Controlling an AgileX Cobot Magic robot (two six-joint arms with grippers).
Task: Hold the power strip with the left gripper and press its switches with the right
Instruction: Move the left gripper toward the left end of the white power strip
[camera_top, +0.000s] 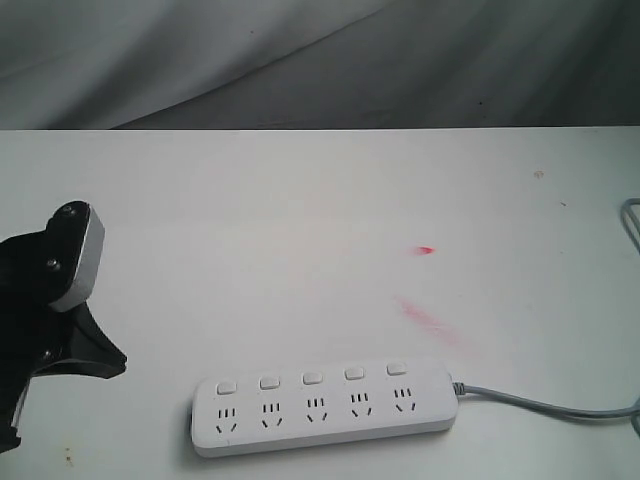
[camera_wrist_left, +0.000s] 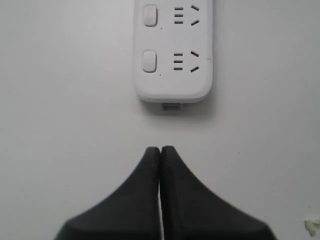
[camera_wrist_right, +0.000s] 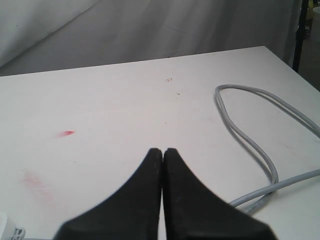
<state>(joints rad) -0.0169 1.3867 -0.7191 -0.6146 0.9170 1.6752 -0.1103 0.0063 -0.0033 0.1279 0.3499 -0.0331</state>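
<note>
The white power strip (camera_top: 322, 407) lies flat near the table's front edge, its five switches (camera_top: 312, 378) in a row above the sockets. Its grey cord (camera_top: 545, 404) runs off to the right. My left gripper (camera_top: 118, 362) hovers left of the strip's end, shut with nothing in it. In the left wrist view the left gripper (camera_wrist_left: 160, 149) points at the power strip's rounded end (camera_wrist_left: 172, 52), a short gap away. My right gripper (camera_wrist_right: 163, 150) is shut and empty; it does not show in the exterior view. Only a corner of the power strip (camera_wrist_right: 6, 230) shows in the right wrist view.
The grey cord (camera_wrist_right: 260, 145) loops across the right side of the white table (camera_top: 300, 220). A red mark (camera_top: 426, 250) and a pink smear (camera_top: 428, 320) stain the table behind the strip. A grey cloth backdrop (camera_top: 320, 60) hangs behind the far edge.
</note>
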